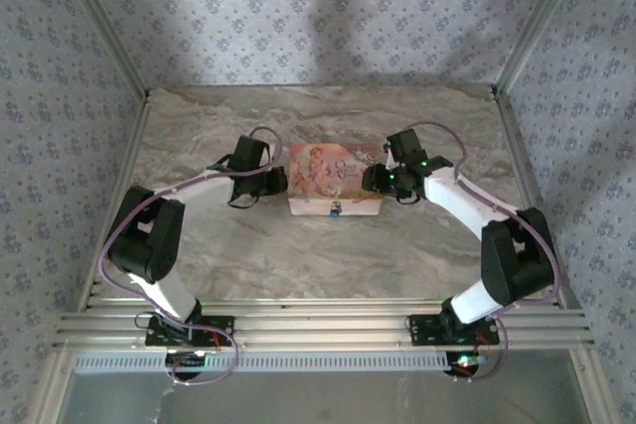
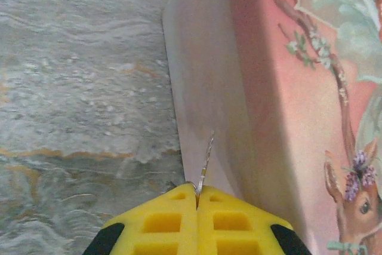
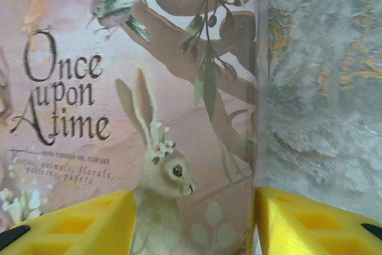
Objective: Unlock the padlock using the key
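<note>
A pink box (image 1: 328,168) printed with "Once upon A time" and a rabbit lies around the middle of the marbled table (image 1: 248,255), somewhat toward the far edge, its long sides running left to right. The padlock (image 1: 336,210), a small blue spot in the top view, hangs at the middle of the box's near long face; its shackle is too small to make out. The left gripper (image 2: 197,192) sits at the box's left end, its 2 yellow pads (image 2: 161,222) pressed together and clenching the key (image 2: 206,153), whose thin pale blade sticks out from between them and points along the box's left wall, just beside it. The right gripper (image 3: 194,198) is at the box's right end with its jaws spread wide and nothing between them but the box's edge: 1 pad over the lid, 1 over bare table.
</note>
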Controlling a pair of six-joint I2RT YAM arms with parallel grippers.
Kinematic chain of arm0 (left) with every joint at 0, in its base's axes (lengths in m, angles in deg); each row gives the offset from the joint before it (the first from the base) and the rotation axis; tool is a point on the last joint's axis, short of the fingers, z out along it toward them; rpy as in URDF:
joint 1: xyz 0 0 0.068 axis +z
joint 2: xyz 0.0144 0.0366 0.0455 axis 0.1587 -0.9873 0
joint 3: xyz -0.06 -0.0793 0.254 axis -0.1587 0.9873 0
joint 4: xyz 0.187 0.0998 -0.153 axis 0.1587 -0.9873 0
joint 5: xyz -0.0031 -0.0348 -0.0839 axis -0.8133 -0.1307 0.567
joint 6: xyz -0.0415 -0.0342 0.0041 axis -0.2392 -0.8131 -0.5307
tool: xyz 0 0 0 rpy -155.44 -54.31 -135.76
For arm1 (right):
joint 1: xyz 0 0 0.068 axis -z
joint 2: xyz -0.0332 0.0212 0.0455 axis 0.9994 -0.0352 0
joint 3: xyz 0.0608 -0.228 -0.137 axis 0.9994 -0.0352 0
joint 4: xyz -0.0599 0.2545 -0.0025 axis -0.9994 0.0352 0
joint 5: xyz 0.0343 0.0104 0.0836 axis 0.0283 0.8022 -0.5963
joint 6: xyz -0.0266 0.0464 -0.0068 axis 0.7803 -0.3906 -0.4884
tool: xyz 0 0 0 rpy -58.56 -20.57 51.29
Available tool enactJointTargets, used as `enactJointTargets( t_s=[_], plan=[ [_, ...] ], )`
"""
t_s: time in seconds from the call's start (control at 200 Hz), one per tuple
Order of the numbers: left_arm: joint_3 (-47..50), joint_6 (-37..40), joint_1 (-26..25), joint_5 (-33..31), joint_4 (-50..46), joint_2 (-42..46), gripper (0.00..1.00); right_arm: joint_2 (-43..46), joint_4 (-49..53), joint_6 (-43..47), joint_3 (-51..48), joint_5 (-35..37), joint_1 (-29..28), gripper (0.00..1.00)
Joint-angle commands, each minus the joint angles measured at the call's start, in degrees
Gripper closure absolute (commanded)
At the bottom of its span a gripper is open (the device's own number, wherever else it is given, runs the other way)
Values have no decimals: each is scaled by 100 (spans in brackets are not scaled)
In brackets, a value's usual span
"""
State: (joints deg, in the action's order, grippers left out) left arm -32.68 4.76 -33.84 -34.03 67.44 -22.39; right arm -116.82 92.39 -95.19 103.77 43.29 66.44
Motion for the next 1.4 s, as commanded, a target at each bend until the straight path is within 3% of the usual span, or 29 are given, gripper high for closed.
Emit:
enactJointTargets(
  t_s=[0.0, 0.225, 0.38, 0.51, 0.645, 0.924, 1.394],
  plan=[
    [-269, -39, 85, 242, 27, 243, 100, 729, 284, -53, 37, 212, 34, 44],
    [233, 466, 607, 313, -510, 1012, 100, 1873, 642, -457, -411, 903, -303, 46],
    [679, 941, 974, 992, -717, 1703, 100, 2386, 611, -1095, -940, 1723, -1283, 49],
    [998, 1163, 898, 1709, -804, 2193, 100, 2368, -8, -1836, -1561, 2110, -2224, 50],
    [1314, 1369, 378, 2253, -800, 2543, 100, 1854, -693, -2243, -1906, 2204, -2735, 50],
    [2096, 1118, -257, 3019, 41, 3166, 100, 561, -1699, -2272, -1564, 1916, -2889, 49],
    [2841, 528, -365, 2704, 1039, 3264, 100, -687, -2372, -1946, -930, 2428, -2851, 53]
  ],
)
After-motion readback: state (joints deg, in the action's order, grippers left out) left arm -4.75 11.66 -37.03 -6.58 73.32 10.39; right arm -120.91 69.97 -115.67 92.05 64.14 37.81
